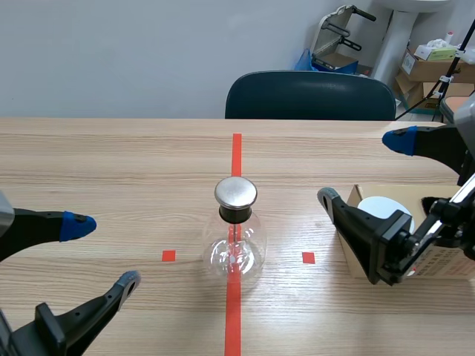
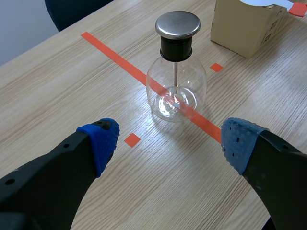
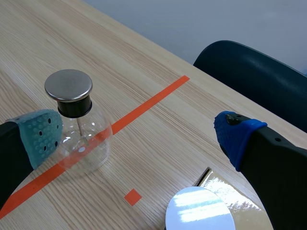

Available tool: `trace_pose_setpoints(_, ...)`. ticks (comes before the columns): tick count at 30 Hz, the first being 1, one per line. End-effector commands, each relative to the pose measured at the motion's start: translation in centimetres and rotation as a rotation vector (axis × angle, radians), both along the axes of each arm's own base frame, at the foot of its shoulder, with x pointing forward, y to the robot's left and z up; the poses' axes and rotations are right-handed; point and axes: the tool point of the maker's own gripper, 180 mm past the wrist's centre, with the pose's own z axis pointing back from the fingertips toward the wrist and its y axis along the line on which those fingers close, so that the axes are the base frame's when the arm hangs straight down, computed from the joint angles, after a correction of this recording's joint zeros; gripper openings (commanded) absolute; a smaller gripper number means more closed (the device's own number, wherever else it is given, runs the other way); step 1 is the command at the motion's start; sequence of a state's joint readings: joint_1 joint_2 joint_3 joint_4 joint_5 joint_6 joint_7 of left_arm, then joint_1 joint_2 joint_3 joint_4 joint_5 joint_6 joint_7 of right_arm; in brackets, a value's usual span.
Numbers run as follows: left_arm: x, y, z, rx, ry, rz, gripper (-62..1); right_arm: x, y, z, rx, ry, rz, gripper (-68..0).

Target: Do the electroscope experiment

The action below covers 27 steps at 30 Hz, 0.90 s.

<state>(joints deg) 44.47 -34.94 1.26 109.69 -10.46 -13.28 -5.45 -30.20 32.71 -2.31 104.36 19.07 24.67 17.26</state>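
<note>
The flask (image 1: 234, 241) stands upright at the middle of the surface (image 1: 111, 163), on the red line (image 1: 237, 152). Its metal cap (image 1: 236, 192) is on top and a thin stem hangs straight down inside the glass.

My left tool (image 1: 102, 254) is at the near left, fingers partly open and holding nothing. The flask lies to its right and a little farther off, well apart from it.

My right tool (image 1: 363, 169) is at the right, wide open and also empty, over a cardboard box (image 1: 445, 259). A white disc (image 1: 382, 211) lies on top of the box, below the gap between the fingers. I cannot tell whether either finger touches the box.

I judge the disc is what I take up first, and the right arm is plainly the nearer one. From there the cap lies to the left, so that arm would carry the disc leftward onto the cap.
</note>
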Motion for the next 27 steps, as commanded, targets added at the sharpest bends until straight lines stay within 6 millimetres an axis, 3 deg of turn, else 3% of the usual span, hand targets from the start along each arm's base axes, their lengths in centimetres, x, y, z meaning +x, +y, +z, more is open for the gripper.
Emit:
trace_pose_setpoints(1,0.0,-0.2,0.6,-0.020,-0.014,0.000,-14.9,0.4,-0.2,0.7,0.007,-0.026,-0.005,0.4)
trace_pose_setpoints(15,0.0,-0.2,0.6,-0.020,-0.014,0.000,-14.9,0.2,-0.2,0.0,-0.060,-0.027,0.010,0.4)
trace_pose_setpoints(21,0.0,-0.2,0.6,-0.020,-0.014,0.000,-14.9,-2.0,0.4,-2.3,-0.291,-0.050,0.075,0.4)
trace_pose_setpoints(27,0.0,-0.2,0.6,-0.020,-0.015,0.000,-14.9,-5.0,-0.5,-4.3,-0.654,-0.169,0.071,0.4)
